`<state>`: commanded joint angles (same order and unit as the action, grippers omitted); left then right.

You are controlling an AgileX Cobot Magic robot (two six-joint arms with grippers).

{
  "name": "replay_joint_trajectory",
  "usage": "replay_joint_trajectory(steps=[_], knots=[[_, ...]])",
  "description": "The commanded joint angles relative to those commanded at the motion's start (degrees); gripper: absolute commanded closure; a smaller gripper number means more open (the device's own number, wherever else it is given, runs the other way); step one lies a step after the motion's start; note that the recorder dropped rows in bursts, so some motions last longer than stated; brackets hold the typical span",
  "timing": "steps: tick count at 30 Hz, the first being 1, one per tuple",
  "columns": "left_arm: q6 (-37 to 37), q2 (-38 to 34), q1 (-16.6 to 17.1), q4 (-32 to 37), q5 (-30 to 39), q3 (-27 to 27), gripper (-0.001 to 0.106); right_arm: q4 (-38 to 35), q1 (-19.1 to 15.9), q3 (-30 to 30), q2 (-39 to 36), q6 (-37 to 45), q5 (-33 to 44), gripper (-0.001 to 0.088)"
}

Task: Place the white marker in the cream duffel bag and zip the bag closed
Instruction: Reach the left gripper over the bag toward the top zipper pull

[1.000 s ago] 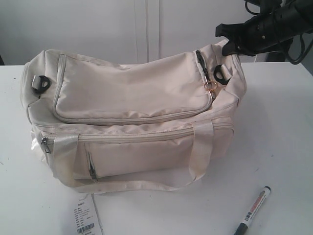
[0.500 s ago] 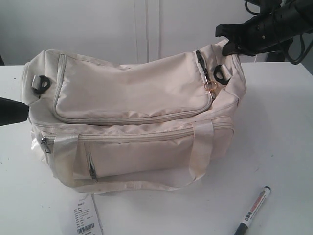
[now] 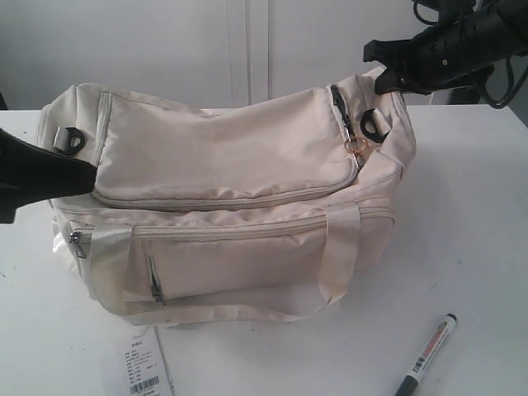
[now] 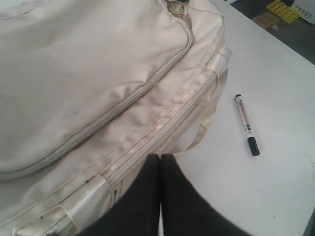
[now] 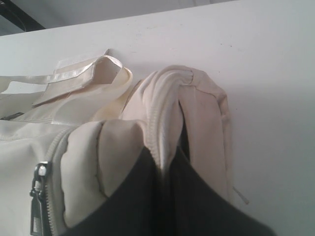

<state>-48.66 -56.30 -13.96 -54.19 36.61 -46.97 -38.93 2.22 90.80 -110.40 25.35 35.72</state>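
The white marker (image 3: 426,355) lies flat and at a slant on the worktop (image 3: 478,206), close to its near right corner. It is well apart from both grippers and clear of the cream duffel bag (image 3: 223,190), which fills the middle of the worktop.

The left gripper (image 3: 87,173) reaches in low from the left edge, with its tip at the bag's left end beside the top flap. In its wrist view the two black fingers (image 4: 142,196) are pressed flat together with nothing between them, poised over the bag's front side and webbing. The right arm comes in high from the far right corner, and the right gripper (image 3: 388,80) is down on the bag's far right end. Its wrist view shows the jaws closed on a raised fold of the cream fabric, next to a dark zip.

In the exterior view most of the left gripper is cut off at the frame's side, and whether it touches the bag cannot be told. The marker's lower end runs to the frame's border. Whether the top zip is fully shut is hard to make out. A gold ring pull (image 3: 357,147) hangs at the flap's right end, and a paper tag (image 3: 140,371) lies at the near edge.

The marker is slim and white-barrelled with a red-and-black label. Its black cap points toward the near edge, and the other end has a small dark tip.
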Motion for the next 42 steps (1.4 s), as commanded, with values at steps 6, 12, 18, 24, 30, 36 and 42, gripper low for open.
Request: replay_joint_trajectory(steps=[6,12,18,24,30,36,42], knots=[[0.7,-3.9,-6.3,-0.2,-3.4,-2.2,0.105,0.0,0.0,0.0,0.0,0.0,0.0,0.0868],[1.3,-8.2,-12.2,-0.2,-6.7,-5.1,0.105,0.0,0.0,0.0,0.0,0.0,0.0,0.0868],[0.4,-12.7,-18.0,0.9,-8.7,-8.7,0.105,0.0,0.0,0.0,0.0,0.0,0.0,0.0868],[-0.4,-17.0,-22.2,1.1,-11.8,-12.4,0.105,0.0,0.0,0.0,0.0,0.0,0.0,0.0868],[-1.0,-20.9,-24.8,1.4,-13.5,-15.6,0.105,0.1,0.0,0.0,0.0,0.0,0.0,0.0868],[-1.1,-24.3,-27.6,1.4,-17.2,-18.3,0.105,0.1,0.0,0.0,0.0,0.0,0.0,0.0868],[-1.2,-28.6,-30.2,1.4,-18.8,-22.1,0.105,0.1,0.0,0.0,0.0,0.0,0.0,0.0868]])
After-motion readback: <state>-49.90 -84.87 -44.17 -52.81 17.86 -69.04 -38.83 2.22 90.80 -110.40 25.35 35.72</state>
